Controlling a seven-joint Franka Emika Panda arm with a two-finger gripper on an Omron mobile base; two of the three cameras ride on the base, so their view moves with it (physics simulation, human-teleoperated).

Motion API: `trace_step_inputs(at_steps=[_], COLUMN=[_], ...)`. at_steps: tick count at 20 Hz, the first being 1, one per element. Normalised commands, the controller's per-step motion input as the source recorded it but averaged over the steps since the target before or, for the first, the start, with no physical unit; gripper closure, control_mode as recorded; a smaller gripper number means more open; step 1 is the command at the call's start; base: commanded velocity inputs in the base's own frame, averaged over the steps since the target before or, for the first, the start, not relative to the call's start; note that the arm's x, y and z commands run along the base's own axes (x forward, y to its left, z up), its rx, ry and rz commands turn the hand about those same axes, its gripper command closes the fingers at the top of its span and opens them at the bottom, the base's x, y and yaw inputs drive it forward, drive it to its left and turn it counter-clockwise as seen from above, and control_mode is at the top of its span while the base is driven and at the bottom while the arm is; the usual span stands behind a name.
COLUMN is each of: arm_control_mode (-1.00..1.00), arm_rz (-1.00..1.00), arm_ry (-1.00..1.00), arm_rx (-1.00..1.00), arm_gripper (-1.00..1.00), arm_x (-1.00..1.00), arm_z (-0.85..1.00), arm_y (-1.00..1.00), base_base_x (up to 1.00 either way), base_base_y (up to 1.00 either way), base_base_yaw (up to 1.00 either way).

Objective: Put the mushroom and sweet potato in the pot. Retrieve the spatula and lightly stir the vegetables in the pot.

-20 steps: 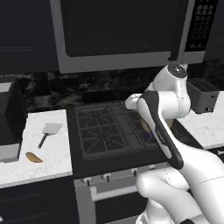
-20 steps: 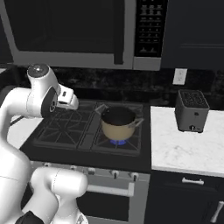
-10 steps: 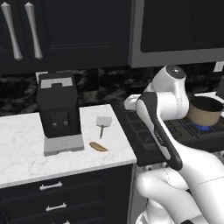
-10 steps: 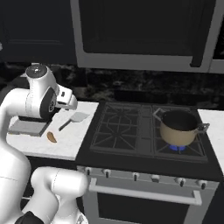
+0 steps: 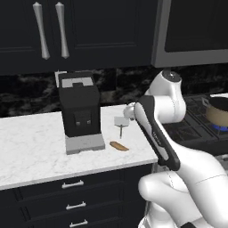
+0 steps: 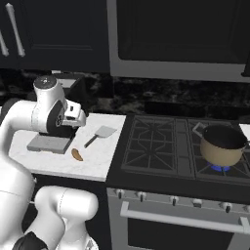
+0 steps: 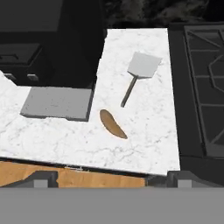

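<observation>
- sweet potato (image 7: 113, 124) lies flat on the white marble worktop (image 7: 144, 131), near its front edge; also seen at (image 5: 119, 145) and (image 6: 77, 155).
- spatula (image 7: 139, 74) lies on the same worktop just behind the sweet potato, blade away from the front edge, thin dark handle pointing back toward the tuber; the 2 are close but apart. Also at (image 5: 120, 124) and (image 6: 99, 134).
- black coffee machine (image 5: 80, 111) on a grey base stands on the worktop beside both items, on the side away from the stove (image 6: 166, 151).
- pot (image 6: 223, 145) sits on a stove burner with a blue flame under it, well apart from the worktop items; dark interior, contents not readable. Part of it shows at (image 5: 218, 111).
- mushroom: can't locate it in any view.
- tool (image 7: 112, 179): held high over the worktop's front edge, camera looking down at the sweet potato and spatula. Just the 2 dark fingertips show, set wide apart at the bottom of the hand view, nothing between them.
- dark cabinets with silver handles hang above the worktop.
</observation>
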Motion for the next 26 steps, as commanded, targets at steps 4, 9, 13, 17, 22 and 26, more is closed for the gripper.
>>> trace_step_inputs(at_steps=[4,9,13,17,22,26], arm_control_mode=[-1.0,-1.0,-1.0,-1.0,-1.0,-1.0], arm_rz=[0.46,0.2,0.01,0.0,0.0,0.0], arm_ry=[0.31,0.11,0.0,0.02,0.02,0.05], arm_rx=[0.0,0.0,-0.03,-0.04,-0.02,0.0], arm_gripper=[-1.0,-1.0,-1.0,-1.0,-1.0,-1.0], arm_x=[0.25,0.35,0.33,0.26,0.21,0.2], arm_z=[-0.74,-0.72,-0.53,-0.44,-0.45,-0.37], arm_y=[-0.13,0.17,0.38,0.29,0.12,0.01], base_base_x=[0.0,0.0,0.0,0.0,0.0,0.0], base_base_y=[0.0,0.0,0.0,0.0,0.0,0.0], base_base_yaw=[0.0,0.0,0.0,0.0,0.0,0.0])
